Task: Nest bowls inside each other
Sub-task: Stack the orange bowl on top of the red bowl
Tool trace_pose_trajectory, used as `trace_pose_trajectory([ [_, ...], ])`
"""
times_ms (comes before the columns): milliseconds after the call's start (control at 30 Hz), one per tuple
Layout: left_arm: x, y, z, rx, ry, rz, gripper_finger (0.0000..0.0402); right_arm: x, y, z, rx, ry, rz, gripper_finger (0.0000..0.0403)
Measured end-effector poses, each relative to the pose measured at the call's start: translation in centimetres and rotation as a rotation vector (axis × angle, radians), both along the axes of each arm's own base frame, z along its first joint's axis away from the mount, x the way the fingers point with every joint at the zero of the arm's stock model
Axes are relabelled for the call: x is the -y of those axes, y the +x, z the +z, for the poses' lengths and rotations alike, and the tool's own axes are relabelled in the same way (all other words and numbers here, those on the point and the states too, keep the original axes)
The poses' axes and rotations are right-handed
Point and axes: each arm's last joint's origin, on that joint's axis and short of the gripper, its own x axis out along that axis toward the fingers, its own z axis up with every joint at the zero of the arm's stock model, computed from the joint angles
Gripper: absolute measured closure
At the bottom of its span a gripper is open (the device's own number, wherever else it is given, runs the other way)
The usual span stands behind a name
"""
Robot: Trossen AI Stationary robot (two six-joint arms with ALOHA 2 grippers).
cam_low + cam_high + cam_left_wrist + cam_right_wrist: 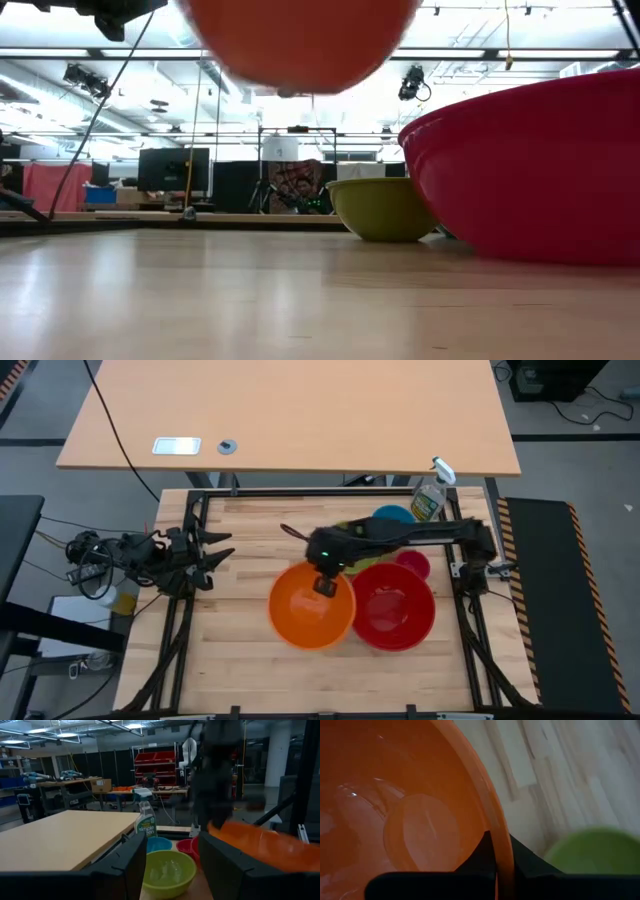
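My right gripper [325, 586] is shut on the orange bowl [310, 608], which hangs above the table's middle and fills the top of the low view [300, 40]. The red bowl [393, 605] rests on its base just to the right of it. The pink bowl [413, 565], the blue bowl [393, 515] and the lime green bowl [167, 872] stand behind, toward the far right. At the table's left edge my left gripper [205, 555] waits, open, holding nothing. My right gripper holds the orange bowl by its rim [501, 851], on the bowl's far right side. One finger [480, 856] is inside the bowl and the other [526, 859] outside. The fingers slant down from above. The bowl hangs tilted, clear of the table.
A clear spray bottle [430, 495] stands at the far right corner beside the blue bowl. A second, light wooden table [290, 415] lies beyond the far edge. Bare wood shows across the left half and along the near edge [240, 660].
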Motion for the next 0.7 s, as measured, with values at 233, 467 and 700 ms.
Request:
trace_pose_trajectory([
  [233,0.0,0.0,-0.2,-0.008,-0.032,-0.004,0.0221,-1.4,-7.2,4.3,-0.098,-0.034,-0.18,0.0377],
  [467,0.0,0.1,-0.2,-0.013,-0.038,-0.005,0.0221,-2.0,-12.5,3.0,-0.192,0.011,-0.287,0.0379],
  [700,0.0,0.1,-0.3,-0.012,-0.055,-0.007,0.0221,-1.8,-15.8,-2.6,-0.287,0.073,-0.351,0.0376],
])
